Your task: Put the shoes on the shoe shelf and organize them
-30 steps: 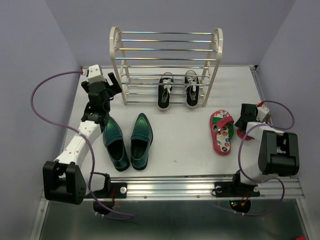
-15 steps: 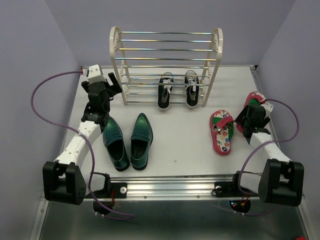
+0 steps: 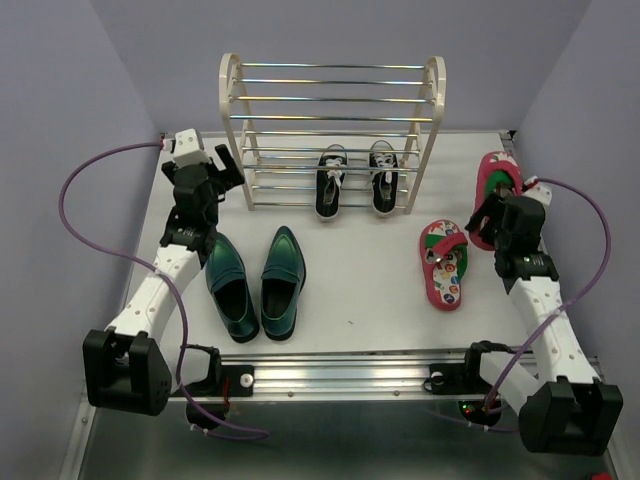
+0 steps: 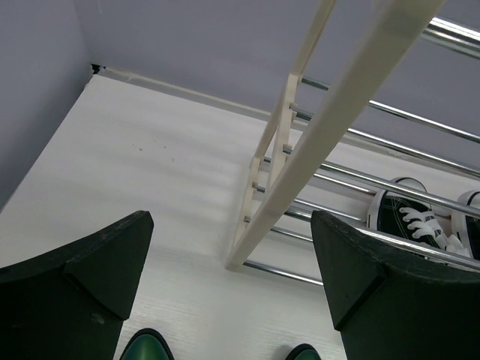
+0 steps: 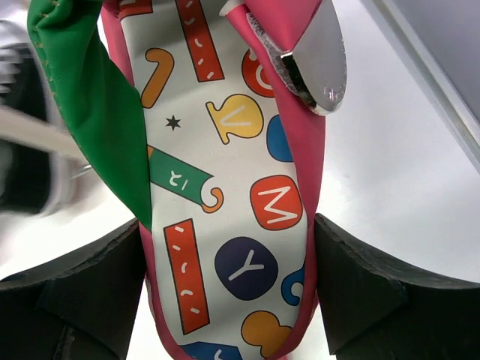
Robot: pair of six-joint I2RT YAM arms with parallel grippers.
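Gripping one red flip-flop (image 3: pixel 492 178) tight in the right claw (image 3: pixel 498 212), holding it up off the table (image 3: pixel 380 300), near the shoe shelf (image 3: pixel 433 110). Holding the left claw (image 3: pixel 223 170) spread apart, empty, beside the shelf's left side.

Sneakers (image 3: pixel 331 190) sit in shelf (image 3: pixel 234 120); loafers (image 3: pixel 283 270) lie before it.

— What has moved?
— The right arm (image 3: pixel 545 300). It was reaching down to the worktop and has lifted up, shifting slightly toward 12 o'clock.
— And its load?
— The red flip-flop (image 3: pixel 492 178) in the right gripper (image 3: pixel 497 212) jaws went from 3 o'clock to 2 o'clock on the worktop, nearer the shoe shelf (image 3: pixel 432 130).
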